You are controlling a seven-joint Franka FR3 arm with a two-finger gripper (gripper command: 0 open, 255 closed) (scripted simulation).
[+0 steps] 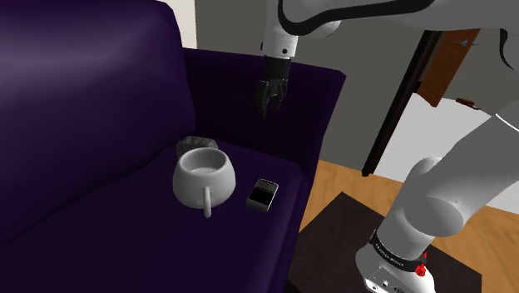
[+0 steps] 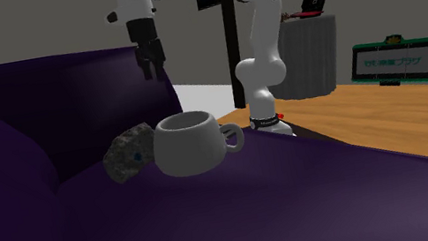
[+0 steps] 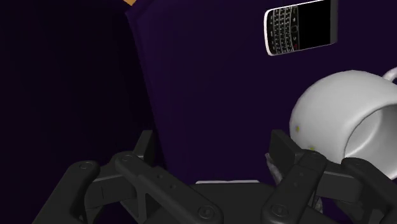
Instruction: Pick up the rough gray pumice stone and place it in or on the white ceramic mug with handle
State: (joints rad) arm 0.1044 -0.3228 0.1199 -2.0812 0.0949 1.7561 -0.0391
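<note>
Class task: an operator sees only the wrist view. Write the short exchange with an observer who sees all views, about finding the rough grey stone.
Operator: Where is the stone?
Observer: The rough grey stone lies on the dark purple sofa beside the white handled mug, opposite its handle.
Operator: How high is my gripper?
Observer: The black two-finger gripper hangs well above the sofa, clear of mug and stone.

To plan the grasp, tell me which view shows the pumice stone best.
The second exterior view: the rough grey stone lies nearly whole on the purple sofa, beside the white mug. The shoulder view gives just its top edge behind the mug. In the wrist view, a grey scrap by the gripper may be it.
</note>
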